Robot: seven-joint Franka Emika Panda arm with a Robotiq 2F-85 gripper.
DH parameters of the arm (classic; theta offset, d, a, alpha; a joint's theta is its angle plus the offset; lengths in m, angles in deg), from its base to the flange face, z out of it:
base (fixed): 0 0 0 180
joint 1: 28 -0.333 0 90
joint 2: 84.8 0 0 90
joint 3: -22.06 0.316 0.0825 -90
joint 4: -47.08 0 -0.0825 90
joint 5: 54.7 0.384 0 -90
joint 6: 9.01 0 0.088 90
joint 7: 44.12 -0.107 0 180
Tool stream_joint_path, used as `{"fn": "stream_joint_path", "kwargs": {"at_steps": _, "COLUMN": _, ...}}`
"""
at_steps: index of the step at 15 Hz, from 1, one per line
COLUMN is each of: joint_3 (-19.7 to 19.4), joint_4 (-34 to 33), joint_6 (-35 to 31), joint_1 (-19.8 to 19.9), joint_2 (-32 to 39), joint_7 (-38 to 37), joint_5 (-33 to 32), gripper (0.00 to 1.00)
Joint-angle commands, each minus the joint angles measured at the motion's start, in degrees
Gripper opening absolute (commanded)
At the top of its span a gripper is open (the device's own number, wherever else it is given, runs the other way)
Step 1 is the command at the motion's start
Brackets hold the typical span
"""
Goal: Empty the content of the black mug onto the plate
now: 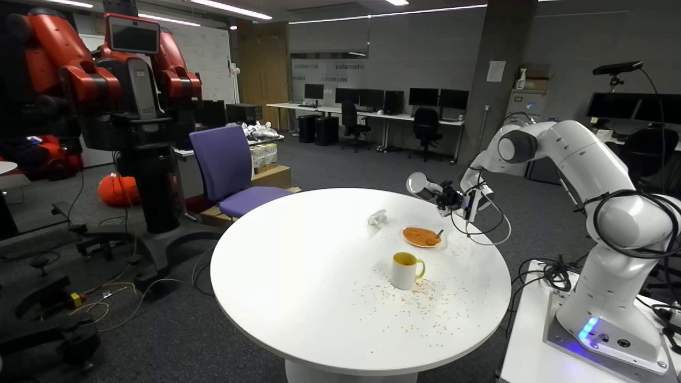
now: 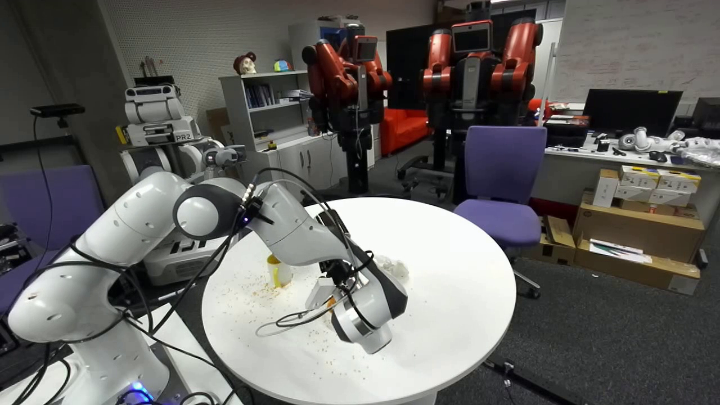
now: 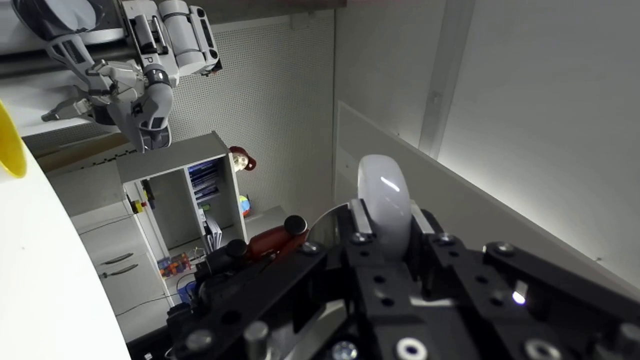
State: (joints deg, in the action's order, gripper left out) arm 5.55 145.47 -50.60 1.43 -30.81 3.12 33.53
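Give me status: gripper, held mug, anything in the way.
Gripper shut on mug by the handle. Mug tilted, above table. Cup upright near plate; no obvious obstruction.

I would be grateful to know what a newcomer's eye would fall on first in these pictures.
Probably the big white arm, its pincer holding a tilted mug by the handle over the round white table. Next, on that table, come the orange plate and a yellow-lined cup amid scattered crumbs. Two red robots loom behind in an exterior view.
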Motion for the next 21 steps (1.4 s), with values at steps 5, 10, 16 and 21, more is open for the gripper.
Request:
{"fn": "stream_joint_path", "kwargs": {"at_steps": 5, "joint_3": -3.6, "joint_4": 9.0, "joint_6": -8.7, "joint_1": -5.4, "joint_2": -12.9, "joint_7": -0.3, "joint_5": -2.6, "gripper": 0.05}}
{"fn": "stream_joint_path", "kwargs": {"at_steps": 10, "joint_3": -3.9, "joint_4": 12.1, "joint_6": -14.7, "joint_1": -8.2, "joint_2": -19.4, "joint_7": -1.0, "joint_5": -6.8, "gripper": 0.05}}
{"fn": "stream_joint_path", "kwargs": {"at_steps": 16, "joint_3": -3.5, "joint_4": 15.9, "joint_6": -20.6, "joint_1": -10.7, "joint_2": -28.1, "joint_7": -3.0, "joint_5": -12.5, "gripper": 0.05}}
{"fn": "stream_joint_path", "kwargs": {"at_steps": 21, "joint_3": -3.0, "joint_4": 18.8, "joint_6": -27.8, "joint_1": -12.8, "joint_2": -35.9, "joint_7": -5.9, "joint_5": -16.9, "gripper": 0.05}}
